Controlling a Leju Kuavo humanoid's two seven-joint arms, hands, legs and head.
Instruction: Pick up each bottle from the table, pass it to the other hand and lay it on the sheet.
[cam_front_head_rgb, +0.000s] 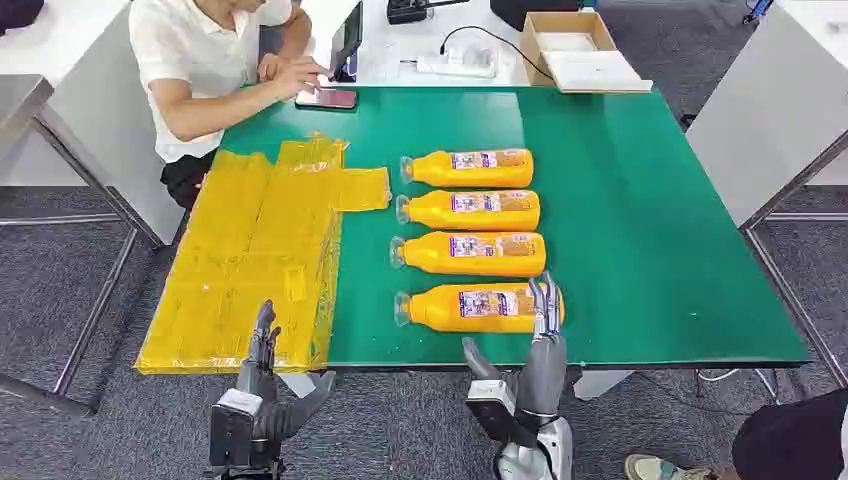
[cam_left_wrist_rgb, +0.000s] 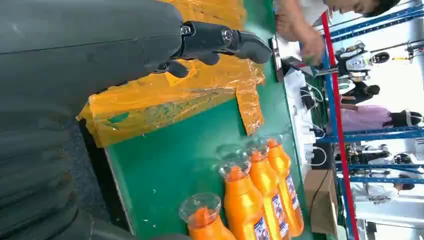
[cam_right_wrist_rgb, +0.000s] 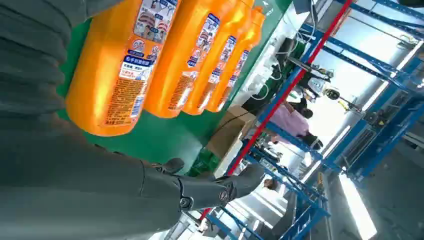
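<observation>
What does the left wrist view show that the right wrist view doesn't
Left wrist view alone: the yellow sheet, the clear bottle caps, and the left hand open above the sheet. Right wrist view alone: the nearest bottle's label and base, with the right hand open by it. Both: four orange bottles lying on the green table.

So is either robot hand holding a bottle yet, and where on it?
Neither. The right robot hand reaches over the base of the nearest bottle without closing; the left robot hand is empty.

Glossy plastic bottles (cam_front_head_rgb: 470, 240) — crinkled shiny yellow sheet (cam_front_head_rgb: 255, 255) — matt green table (cam_front_head_rgb: 640, 200)
</observation>
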